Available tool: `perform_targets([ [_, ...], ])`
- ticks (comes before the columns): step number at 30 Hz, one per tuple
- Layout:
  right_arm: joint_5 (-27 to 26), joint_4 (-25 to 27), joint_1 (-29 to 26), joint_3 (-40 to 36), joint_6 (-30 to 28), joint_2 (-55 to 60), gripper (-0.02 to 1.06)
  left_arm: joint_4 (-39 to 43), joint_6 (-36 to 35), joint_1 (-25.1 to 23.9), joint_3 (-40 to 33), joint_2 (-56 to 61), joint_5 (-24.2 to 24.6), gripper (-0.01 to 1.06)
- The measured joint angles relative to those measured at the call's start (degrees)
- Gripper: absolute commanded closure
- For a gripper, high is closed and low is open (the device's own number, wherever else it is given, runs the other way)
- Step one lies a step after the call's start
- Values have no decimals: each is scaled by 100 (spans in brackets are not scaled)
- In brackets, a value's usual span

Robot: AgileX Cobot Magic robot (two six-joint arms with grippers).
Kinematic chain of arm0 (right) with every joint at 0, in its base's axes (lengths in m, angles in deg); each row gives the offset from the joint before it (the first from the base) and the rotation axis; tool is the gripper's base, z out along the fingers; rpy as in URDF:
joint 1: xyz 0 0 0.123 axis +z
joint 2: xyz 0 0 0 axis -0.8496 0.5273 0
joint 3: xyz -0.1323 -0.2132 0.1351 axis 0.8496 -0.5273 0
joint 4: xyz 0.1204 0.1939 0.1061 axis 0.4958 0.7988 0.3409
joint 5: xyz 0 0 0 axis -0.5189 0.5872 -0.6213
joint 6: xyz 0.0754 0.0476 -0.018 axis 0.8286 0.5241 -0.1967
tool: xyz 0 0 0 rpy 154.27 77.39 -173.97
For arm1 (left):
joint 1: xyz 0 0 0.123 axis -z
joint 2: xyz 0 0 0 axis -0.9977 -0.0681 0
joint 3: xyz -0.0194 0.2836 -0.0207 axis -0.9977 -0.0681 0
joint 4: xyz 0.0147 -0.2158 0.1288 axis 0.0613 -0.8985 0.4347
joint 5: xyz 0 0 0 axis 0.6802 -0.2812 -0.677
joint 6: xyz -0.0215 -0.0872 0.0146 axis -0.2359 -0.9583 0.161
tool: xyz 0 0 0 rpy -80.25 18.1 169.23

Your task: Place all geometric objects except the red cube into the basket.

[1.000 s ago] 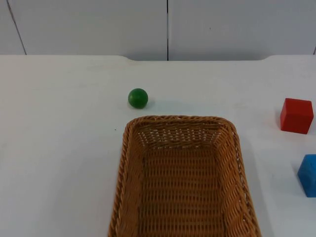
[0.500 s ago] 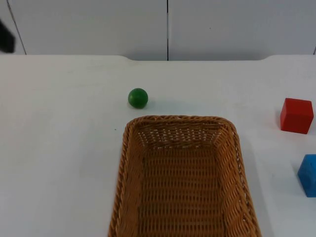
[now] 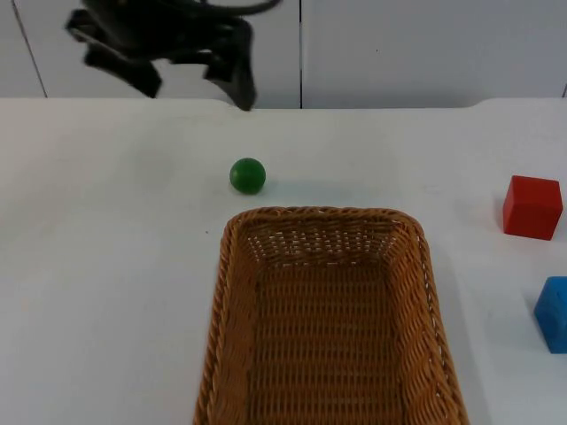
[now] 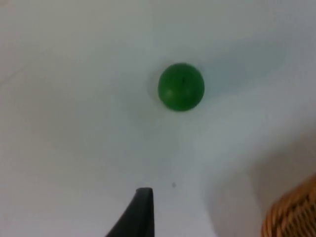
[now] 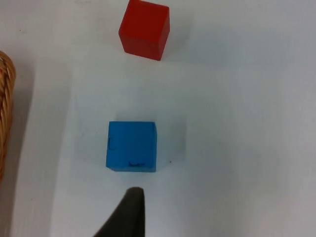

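The top view looks down and forward from a fixed high point across the table (image 3: pixel 106 266) to the wall (image 3: pixel 399 53), with the basket (image 3: pixel 232 292) nearest. The left wrist view looks steeply down, close on the ball (image 4: pixel 180 86), and shares it and a basket edge (image 4: pixel 291 215) with the top view. The right wrist view looks steeply down, close on the blue cube (image 5: pixel 131 146) and red cube (image 5: pixel 144 29), both also at the top view's right edge.

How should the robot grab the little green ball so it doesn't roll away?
Probably from straight above, with a finger on each side of the green ball's widest middle. It is round and sits alone on the white table, apart from the basket, so any pair of opposite sides works. The left gripper is open above the table's far edge, nearest to it.
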Motion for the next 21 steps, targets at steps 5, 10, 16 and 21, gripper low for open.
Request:
perform_targets([
  [5,-25,0,0,-100,-42,0,-1,110,-106,154,1168,-1063,426,7],
  [10,-61,0,0,-113,-56,0,-1,234,-360,227,2367,-2166,899,7],
  [16,-115,0,0,-113,-56,0,-1,650,-724,225,3052,-2976,1051,7],
  [21,-118,-62,0,-113,-68,0,-1,915,-854,225,3131,-3232,1014,7],
])
